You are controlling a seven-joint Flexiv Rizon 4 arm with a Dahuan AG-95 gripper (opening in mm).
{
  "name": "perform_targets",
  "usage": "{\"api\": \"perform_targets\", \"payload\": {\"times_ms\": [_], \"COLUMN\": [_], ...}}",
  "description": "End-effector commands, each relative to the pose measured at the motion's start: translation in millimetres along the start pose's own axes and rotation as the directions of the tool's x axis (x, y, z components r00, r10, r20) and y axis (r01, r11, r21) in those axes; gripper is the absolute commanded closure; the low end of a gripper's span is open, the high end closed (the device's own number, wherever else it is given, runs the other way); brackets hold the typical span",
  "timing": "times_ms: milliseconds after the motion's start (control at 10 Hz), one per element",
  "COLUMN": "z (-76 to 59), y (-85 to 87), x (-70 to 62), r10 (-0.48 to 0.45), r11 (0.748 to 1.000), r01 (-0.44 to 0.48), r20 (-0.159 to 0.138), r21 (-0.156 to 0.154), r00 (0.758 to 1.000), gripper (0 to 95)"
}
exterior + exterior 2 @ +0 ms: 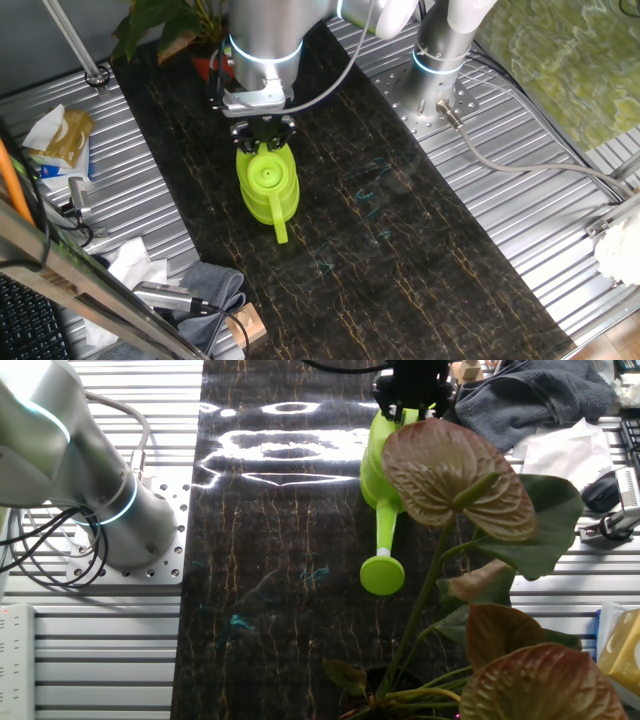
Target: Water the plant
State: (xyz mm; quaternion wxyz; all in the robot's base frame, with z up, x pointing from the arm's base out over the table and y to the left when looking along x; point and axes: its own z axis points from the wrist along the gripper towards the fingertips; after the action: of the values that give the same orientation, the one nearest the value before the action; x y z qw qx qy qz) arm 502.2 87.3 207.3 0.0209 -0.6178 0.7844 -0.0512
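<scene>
**Can lifted, plant still dry**

The job looks to be partway along. The lime-green watering can point(268, 185) is held up above the dark marbled counter point(400, 230), its base flat and its spout level, so by my reading no pouring has begun. What seems to be done is the grip and the lift: the gripper point(262, 135) has its black fingers point(248, 140) down at the rear of the can, on the handle side. What is left, judging from this, is carrying the can across, tipping it over the pot and setting it down.

The fingers are holding the can, though just how they grip it I cannot tell. In one fixed view the wrist hides the contact, and in the other fixed view a large reddish leaf covers that part of the can.

The plant point(165, 25) sits near the far end of the counter by its left edge, in an orange-red pot point(210, 65) partly hidden behind the arm. It lies beyond the fingers and off to their left, close but apart, with nothing between them except bare counter. The can's spout points towards the plant's side in one fixed view, so a turn of the can would likely not be needed before the pour.
</scene>
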Motion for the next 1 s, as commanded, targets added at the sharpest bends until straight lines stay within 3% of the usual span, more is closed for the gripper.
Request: {"api": "perform_targets", "payload": {"times_ms": [100, 200, 400, 700, 1000], "z": [-1.1, -1.1, -1.1, -1.1, -1.1], "y": [0.5, 0.5, 0.5, 0.5, 0.5], "x": [0.2, 0.2, 0.2, 0.2, 0.2], "r10": [0.088, 0.116, 0.161, 0.183, 0.212], "r11": [0.996, 0.993, 0.985, 0.980, 0.969], "r01": [-0.087, -0.116, -0.158, -0.181, -0.210], "r20": [0.014, 0.014, 0.046, 0.023, 0.002], "r21": [-0.018, -0.025, -0.063, -0.078, -0.131], "r00": [0.996, 0.993, 0.986, 0.983, 0.977], "gripper": [95.0, 95.0, 95.0, 95.0, 95.0]}}
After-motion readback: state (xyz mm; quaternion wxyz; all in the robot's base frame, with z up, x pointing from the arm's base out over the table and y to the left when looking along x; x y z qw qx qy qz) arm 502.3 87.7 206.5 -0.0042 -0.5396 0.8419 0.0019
